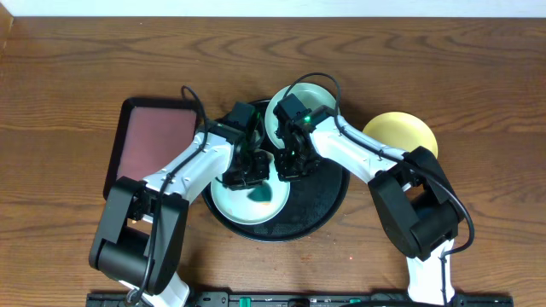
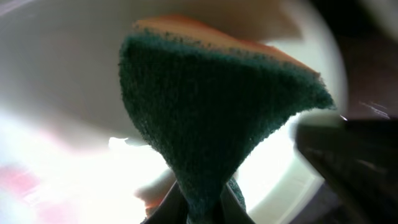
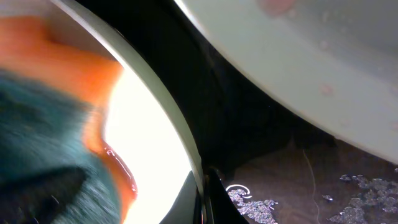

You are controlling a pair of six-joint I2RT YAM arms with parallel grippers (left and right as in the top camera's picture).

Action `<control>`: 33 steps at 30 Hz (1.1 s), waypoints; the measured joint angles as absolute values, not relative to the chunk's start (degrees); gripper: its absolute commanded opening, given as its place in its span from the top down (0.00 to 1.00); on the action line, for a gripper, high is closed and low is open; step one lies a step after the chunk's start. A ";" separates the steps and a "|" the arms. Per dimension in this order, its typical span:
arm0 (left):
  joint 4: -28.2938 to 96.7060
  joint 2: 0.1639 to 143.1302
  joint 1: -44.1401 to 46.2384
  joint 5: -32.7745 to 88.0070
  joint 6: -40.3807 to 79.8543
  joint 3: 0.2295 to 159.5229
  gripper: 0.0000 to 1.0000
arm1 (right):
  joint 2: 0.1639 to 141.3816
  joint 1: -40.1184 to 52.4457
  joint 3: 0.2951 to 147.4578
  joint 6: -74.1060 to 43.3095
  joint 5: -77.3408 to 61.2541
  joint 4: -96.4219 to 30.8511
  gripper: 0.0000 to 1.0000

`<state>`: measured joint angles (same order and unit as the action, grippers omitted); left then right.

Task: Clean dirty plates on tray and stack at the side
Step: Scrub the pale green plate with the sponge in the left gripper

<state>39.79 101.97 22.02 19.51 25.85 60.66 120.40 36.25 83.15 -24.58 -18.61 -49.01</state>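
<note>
A mint plate (image 1: 235, 205) lies at the front left of the round black tray (image 1: 328, 200). My left gripper (image 1: 245, 175) is shut on a green and orange sponge (image 1: 260, 195) and presses it on this plate. In the left wrist view the sponge (image 2: 211, 118) fills the middle over the plate (image 2: 62, 74), with the jaws (image 2: 199, 210) below it. My right gripper (image 1: 287, 165) is shut on this plate's rim (image 3: 168, 124), jaws (image 3: 203, 196) on either side. A second mint plate (image 1: 317, 98) sits at the tray's back, also in the right wrist view (image 3: 298, 56). A pale yellow plate (image 1: 403, 136) lies on the table to the right.
A rectangular black-rimmed tray (image 1: 158, 141) with a reddish-brown inside lies left of the round tray. Both arms reach in over the round tray from either side. Bare wooden table (image 1: 102, 51) runs along the back.
</note>
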 measured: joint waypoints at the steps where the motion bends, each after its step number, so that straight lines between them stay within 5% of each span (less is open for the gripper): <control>1: 40.84 101.97 22.02 17.45 28.32 60.66 0.92 | 120.40 36.25 83.15 -24.58 -18.59 -48.99 0.99; 13: 51.05 101.93 22.33 4.58 54.41 60.82 0.93 | 120.51 36.56 83.15 -24.58 -19.33 -48.77 0.99; 25: 50.59 101.93 22.13 7.38 72.62 60.82 0.92 | 120.51 36.56 83.15 -24.58 -19.29 -48.73 0.99; 33: 45.80 101.89 22.11 9.37 68.38 60.71 0.93 | 120.51 36.51 83.15 -24.58 -19.05 -48.80 0.99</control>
<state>45.80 101.89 22.11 9.37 68.38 60.71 120.51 36.51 83.15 -24.58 -19.05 -48.80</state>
